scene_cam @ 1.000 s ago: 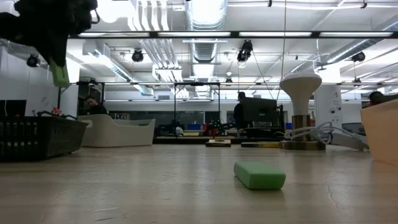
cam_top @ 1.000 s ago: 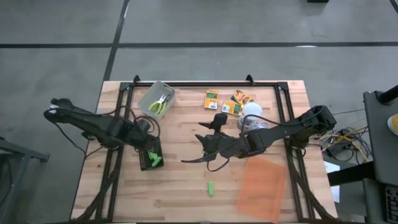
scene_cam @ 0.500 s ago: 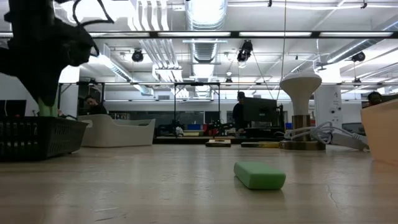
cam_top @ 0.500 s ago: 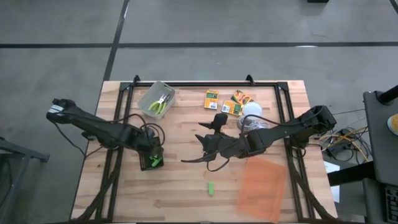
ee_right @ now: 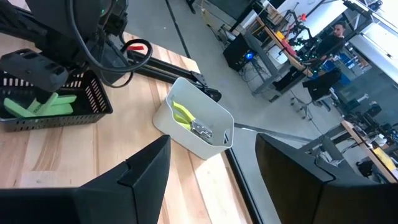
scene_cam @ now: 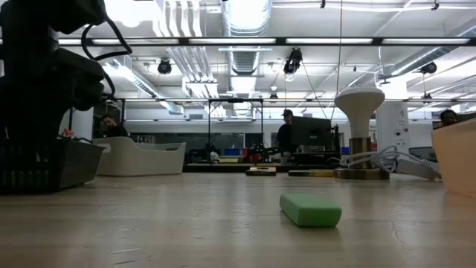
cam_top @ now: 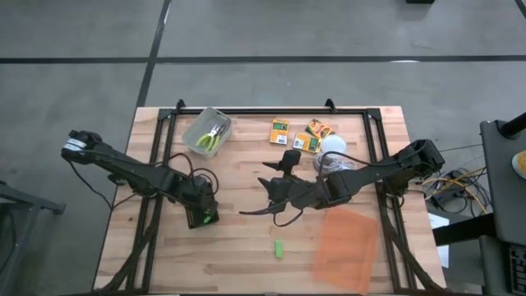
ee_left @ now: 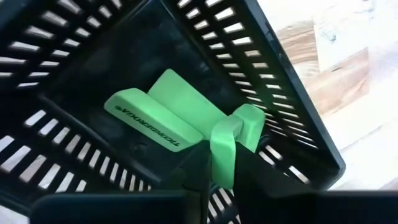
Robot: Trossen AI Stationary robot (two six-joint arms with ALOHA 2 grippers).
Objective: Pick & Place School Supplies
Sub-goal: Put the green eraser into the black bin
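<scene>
My left gripper [cam_top: 207,217] reaches down into the black tray [cam_top: 191,212] and is shut on a bright-green stick [ee_left: 225,149]. Two more green sticks [ee_left: 155,115] lie on the tray's floor beside it. One green stick [cam_top: 279,248] lies flat on the table toward the near edge, close in the low view [scene_cam: 310,210]. My right gripper [cam_top: 265,197] hovers open at mid-table, touching nothing. The yellow-green-handled tools [ee_right: 186,118] sit in a pale bin [cam_top: 207,131]. Three orange-yellow boxes [cam_top: 301,141] lie near the far edge. My left gripper pinches the green stick [ee_left: 224,158] between its two fingers, coming from above into the tray. The stick stands up past the fingertips, its far end [ee_left: 249,121] bent over near the tray's slatted wall. Whether that end touches the tray floor, I cannot tell.
A big translucent orange sheet [cam_top: 345,247] lies at the near right. A white lamp-like object [cam_top: 333,146] with cables stands by the boxes. A black frame runs along the table's far and side edges. Bare wood lies between the tray and the loose stick.
My left gripper has come down toward the near edge and into the black tray, carrying the green stick. In the low view the stick went from well above the tray rim to hidden behind the tray wall. The right arm has kept still.
</scene>
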